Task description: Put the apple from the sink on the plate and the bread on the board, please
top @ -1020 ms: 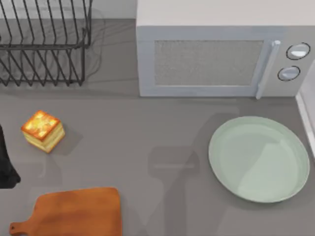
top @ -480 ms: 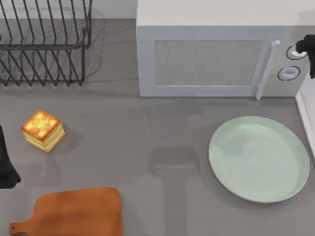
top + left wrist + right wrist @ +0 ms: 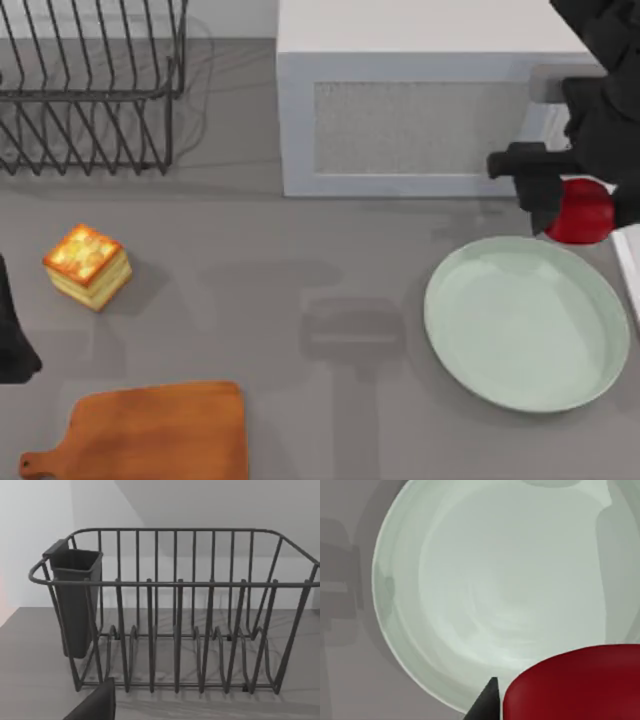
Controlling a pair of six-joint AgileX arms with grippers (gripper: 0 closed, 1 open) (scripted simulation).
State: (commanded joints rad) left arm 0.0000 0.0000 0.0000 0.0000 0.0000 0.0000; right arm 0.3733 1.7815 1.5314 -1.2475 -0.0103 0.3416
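Top view has my right gripper (image 3: 572, 208) clamped on the apple (image 3: 580, 212), carried high just behind the plate's (image 3: 470, 350) far rim so it can drop inward, while bread (image 3: 88, 266) and board (image 3: 160, 430) lie far off beside my parked left arm.

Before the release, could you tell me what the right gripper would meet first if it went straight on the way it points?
Probably the plate: the right gripper, holding the apple, faces down onto it, though height is unclear.
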